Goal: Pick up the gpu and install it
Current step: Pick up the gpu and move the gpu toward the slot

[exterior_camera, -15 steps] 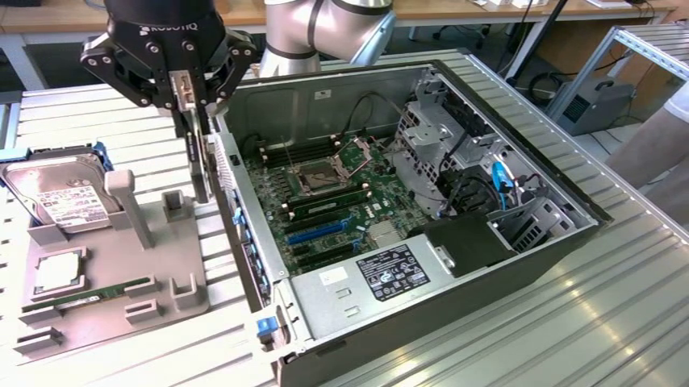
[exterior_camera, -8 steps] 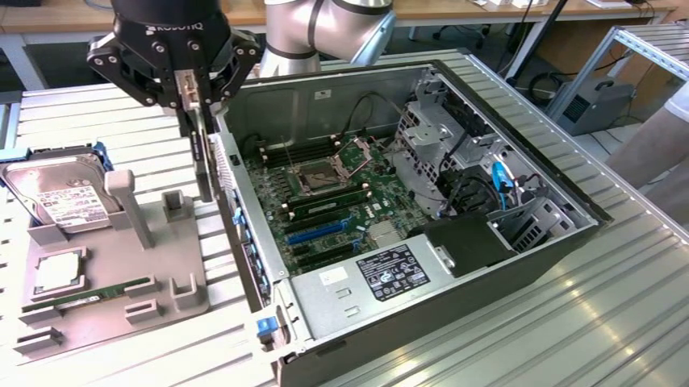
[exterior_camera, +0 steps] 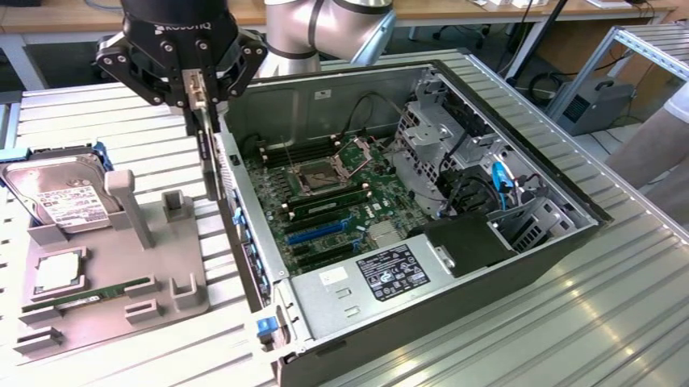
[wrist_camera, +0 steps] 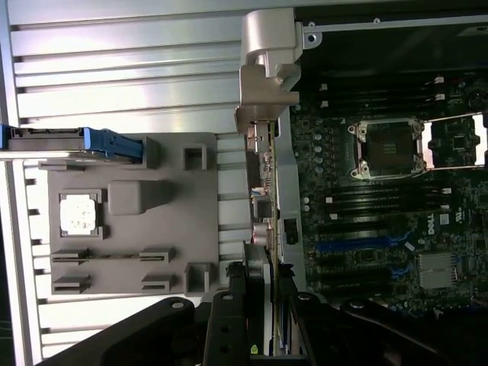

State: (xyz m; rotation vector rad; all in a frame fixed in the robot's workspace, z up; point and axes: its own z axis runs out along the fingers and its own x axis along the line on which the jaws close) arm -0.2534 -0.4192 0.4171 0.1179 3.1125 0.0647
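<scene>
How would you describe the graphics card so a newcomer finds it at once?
Find the open computer case. At its wall on the exterior view's left, the black hand grips the graphics card, thin and upright. The hard drive and memory stick instead rest on the grey tray.

gripper (exterior_camera: 197, 113): black
gpu (wrist_camera: 263, 175): silver bracket, greenish board edge
motherboard (exterior_camera: 323, 205): dark green, blue slots
tray (exterior_camera: 183, 242): plain grey
hard drive (exterior_camera: 60, 197): silver, white label
cable (exterior_camera: 499, 181): bright blue
table (exterior_camera: 603, 314): silver, ribbed

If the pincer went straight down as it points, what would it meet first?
The gpu held in the pincer would likely meet the ribbed table first, passing just outside the case wall.
</scene>
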